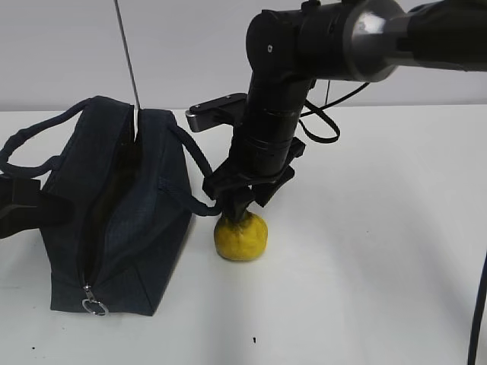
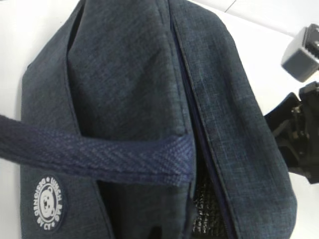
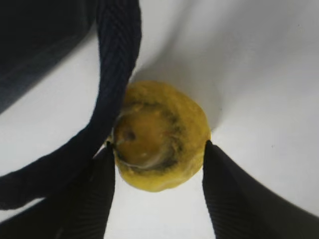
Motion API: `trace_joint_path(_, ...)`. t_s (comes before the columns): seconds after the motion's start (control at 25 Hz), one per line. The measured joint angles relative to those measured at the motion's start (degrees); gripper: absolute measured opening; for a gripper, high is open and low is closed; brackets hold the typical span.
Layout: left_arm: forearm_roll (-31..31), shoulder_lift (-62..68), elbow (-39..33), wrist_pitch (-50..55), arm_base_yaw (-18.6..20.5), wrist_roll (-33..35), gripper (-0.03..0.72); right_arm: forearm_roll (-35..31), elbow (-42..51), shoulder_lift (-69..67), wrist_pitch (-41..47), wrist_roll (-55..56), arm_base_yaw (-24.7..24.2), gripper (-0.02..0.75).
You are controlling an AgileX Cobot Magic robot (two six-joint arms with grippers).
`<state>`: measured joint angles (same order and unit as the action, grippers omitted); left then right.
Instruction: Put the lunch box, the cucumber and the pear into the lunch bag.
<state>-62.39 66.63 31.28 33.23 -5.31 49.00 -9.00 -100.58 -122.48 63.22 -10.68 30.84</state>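
Note:
The dark navy lunch bag (image 1: 114, 220) stands on the left of the white table, its top zipper open; it fills the left wrist view (image 2: 139, 74). The yellow pear (image 1: 241, 236) sits on the table right beside the bag. My right gripper (image 1: 240, 215) is closed on the pear (image 3: 159, 134), one fingertip at each side of it; the left fingertip also touches a bag handle (image 3: 117, 59). My left gripper (image 1: 30, 204) is at the bag's left side and looks pinched on its fabric; its fingers are hidden in the left wrist view. The lunch box and the cucumber are out of view.
A thin dark seam runs down the white wall behind the table, above the bag. The zipper's metal ring pull (image 1: 94, 306) hangs at the bag's near end. Silvery lining (image 2: 204, 199) shows inside the opening. The table (image 1: 380, 251) is white.

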Motion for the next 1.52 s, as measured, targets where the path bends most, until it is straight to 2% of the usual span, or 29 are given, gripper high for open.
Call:
trace_joint_path(0.32, 0.00, 0.00, 0.00, -0.27, 0.00, 0.00, -0.015, -0.11, -0.10, -0.94, -4.16, -0.74, 0.00, 0.436)
trace_joint_path(0.56, 0.00, 0.00, 0.00, -0.34, 0.00, 0.00, -0.015, -2.59, -0.10, -3.28, -4.55, -0.78, 0.03, 0.430)
trace_joint_path(0.68, 0.00, 0.00, 0.00, -0.34, 0.00, 0.00, -0.015, -2.59, -0.60, -3.28, -4.54, -0.78, 0.03, 0.359)
trace_joint_path(0.76, 0.00, 0.00, 0.00, -0.39, 0.00, 0.00, -0.015, -2.23, -1.47, -3.28, -4.44, -0.78, 0.03, 0.277)
trace_joint_path(0.84, 0.00, 0.00, 0.00, -0.39, 0.00, 0.00, -0.015, -1.40, -2.69, -3.62, -3.31, -0.89, 0.03, 0.248)
trace_joint_path(1.28, 0.00, 0.00, 0.00, -0.39, 0.00, 0.00, -0.015, 8.26, -22.88, -4.10, 7.25, 2.06, 0.03, 0.239)
trace_joint_path(1.4, 0.00, 0.00, 0.00, -0.44, 0.00, 0.00, -0.015, 6.79, -28.82, -4.10, 7.69, 2.20, 0.03, 0.239)
trace_joint_path(1.52, 0.00, 0.00, 0.00, -0.44, 0.00, 0.00, -0.015, -0.66, -33.08, -4.10, 8.16, 2.28, 0.03, 0.238)
